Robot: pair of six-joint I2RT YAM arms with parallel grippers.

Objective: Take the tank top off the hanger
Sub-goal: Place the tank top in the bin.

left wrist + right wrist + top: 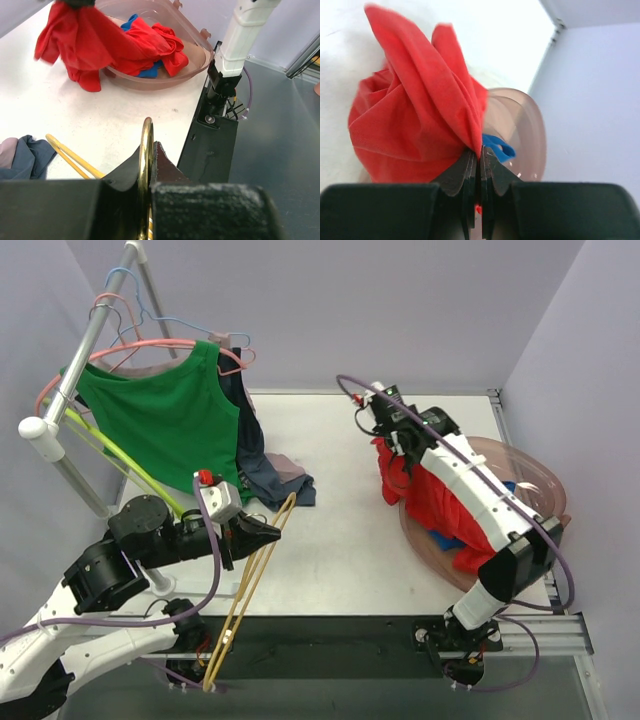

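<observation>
Closest to the camera, the left gripper (268, 532) was clamped on the yellow hanger (245, 590), which ran from the left half of the table (350, 540) out past its near edge. Bare surface lay open between that hanger and the pink basin (548, 483) at the right edge. The far-left corner was crowded by a rack (80, 350), a green top (165, 415) and a dark clothes heap (275, 480). The right gripper (481, 157) was pinched tight on the red tank top (415, 125), well apart from the hanger. It hung bunched and creased, draped across the basin's left rim.
</observation>
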